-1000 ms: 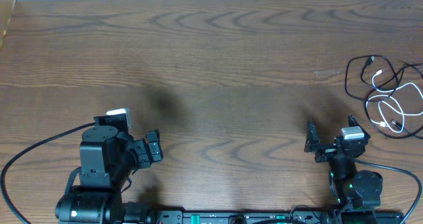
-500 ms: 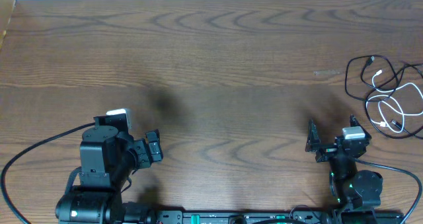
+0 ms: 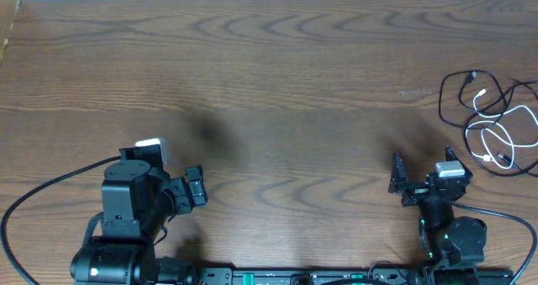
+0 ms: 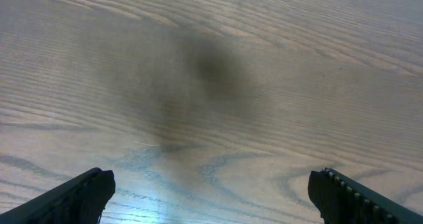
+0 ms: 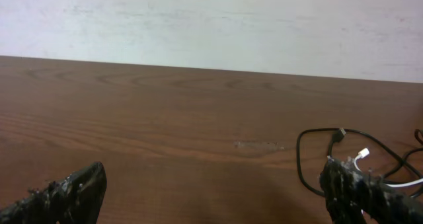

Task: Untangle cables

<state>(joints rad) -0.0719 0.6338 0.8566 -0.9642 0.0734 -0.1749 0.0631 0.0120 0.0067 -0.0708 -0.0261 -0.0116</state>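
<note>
The cables (image 3: 492, 121) lie in a tangled pile at the table's far right edge: thin black loops (image 3: 458, 100) and one white cord (image 3: 508, 134) with small plug ends. In the right wrist view a black loop (image 5: 305, 159) and a white plug (image 5: 361, 154) show at the right, partly hidden behind the right finger. My right gripper (image 3: 420, 174) (image 5: 211, 184) is open and empty, down and to the left of the pile. My left gripper (image 3: 195, 188) (image 4: 211, 194) is open and empty over bare wood at the near left.
The wooden table (image 3: 277, 83) runs to a pale wall (image 5: 211, 19) at the back. Each arm's thick black wire curves out and back toward the front edge, at the left (image 3: 42, 192) and the right (image 3: 504, 218). The arm bases stand at the front edge.
</note>
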